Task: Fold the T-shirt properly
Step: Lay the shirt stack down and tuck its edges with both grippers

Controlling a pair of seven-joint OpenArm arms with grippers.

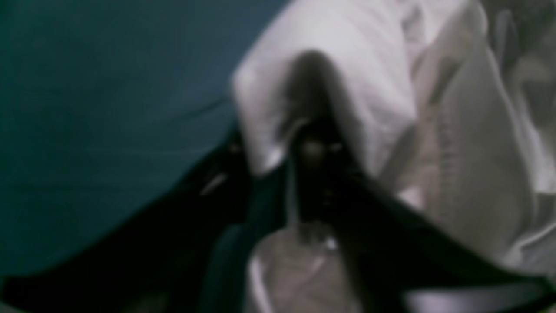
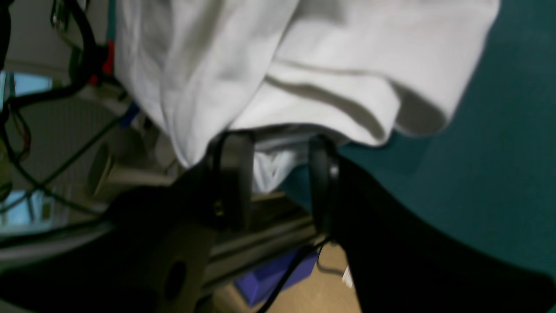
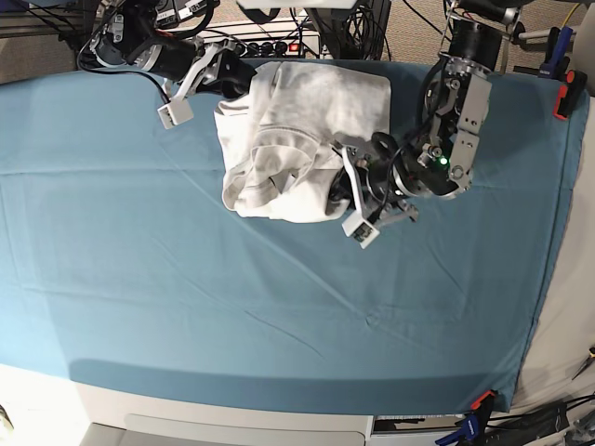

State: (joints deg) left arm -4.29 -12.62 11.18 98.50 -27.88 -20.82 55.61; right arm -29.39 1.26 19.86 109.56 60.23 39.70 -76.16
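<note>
A white T-shirt (image 3: 302, 139) lies bunched and wrinkled in a rough heap on a large teal cloth (image 3: 186, 297) that covers the table. In the base view the heap sits toward twelve o'clock, just left of centre, its far edge close to the cloth's far border.

The left gripper (image 3: 342, 190) is at the heap's four o'clock corner, at the shirt's edge. Its wrist view is badly blurred: one dark finger (image 1: 312, 143) pokes into a fold of white fabric (image 1: 347, 78) that drapes over its tip, and a second dark finger (image 1: 226, 174) lies outside the fold against the teal. The two stand apart, so the jaws look parted, with cloth between them; whether they pinch it I cannot tell.

The right gripper (image 2: 278, 174) is at the heap's eleven o'clock corner, near the cloth's far edge. In its wrist view two black fingers (image 2: 232, 174) stand clearly apart, with a gap between them. The shirt's folded edge (image 2: 312, 100) lies on their tips, and a little white fabric shows in the gap, but nothing is clamped.

Cables and equipment (image 3: 279, 28) crowd the space beyond the table at twelve o'clock.
</note>
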